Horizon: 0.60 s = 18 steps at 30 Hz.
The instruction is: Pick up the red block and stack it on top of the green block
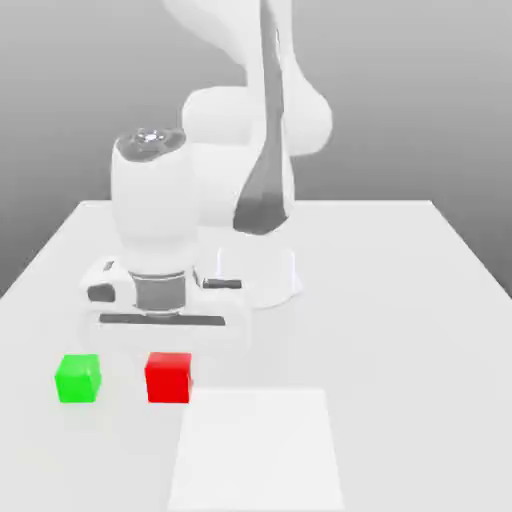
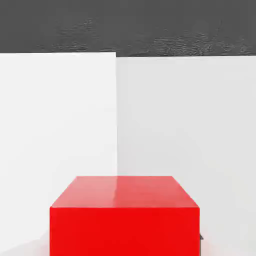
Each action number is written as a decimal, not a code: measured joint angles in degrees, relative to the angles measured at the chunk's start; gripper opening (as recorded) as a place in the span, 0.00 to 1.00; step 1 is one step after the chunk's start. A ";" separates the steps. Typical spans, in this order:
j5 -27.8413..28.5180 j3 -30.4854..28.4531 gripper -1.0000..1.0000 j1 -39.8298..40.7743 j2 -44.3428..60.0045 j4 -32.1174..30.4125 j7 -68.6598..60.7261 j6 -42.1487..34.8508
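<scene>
**Red block gripped at table level, green block beside it**

The red block [image 1: 168, 377] is seen low in the exterior view, left of centre, resting on the white table [image 1: 400, 300]. It is a cube, so no long axis can be given; one flat face is turned squarely toward the camera and its edges run parallel to the table's front edge. In the hand view the red block [image 2: 125, 215] sits at the bottom centre of the frame, top face and one side face visible, square to the camera.

The green block [image 1: 78, 378] stands on the table at the exterior view's left of the red one, near it but apart, with a strip of bare table between them. It is upright, squared the same way, and level with the red block.

The gripper [image 1: 168, 345] hangs directly over the red block, the hand pointing straight down. The fingers themselves are not made out against the white hand body; the jaws are taken as drawn together on the red block, which lies directly under the hand.

A brighter white rectangular patch [image 1: 255, 450] is noted on the table at the lower centre of the exterior view, just beside the red block on the right. No containers are seen.
</scene>
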<state>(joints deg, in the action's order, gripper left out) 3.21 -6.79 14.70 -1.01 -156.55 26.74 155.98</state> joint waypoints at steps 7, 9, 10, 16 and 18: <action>0.70 -5.65 0.00 7.95 -3.20 -0.77 -14.79 -2.41; 0.58 -7.48 0.00 9.72 -3.97 -1.00 -19.25 -3.06; 0.47 -8.47 0.00 10.48 -4.30 -1.11 -21.49 -3.37; -4.52 -9.43 0.00 10.59 1.58 -0.80 -28.14 2.00; -7.02 -9.03 0.00 10.49 4.56 -0.70 -29.97 4.71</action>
<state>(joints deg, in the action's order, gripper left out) -3.81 -15.82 25.19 3.55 -157.25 -3.24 160.69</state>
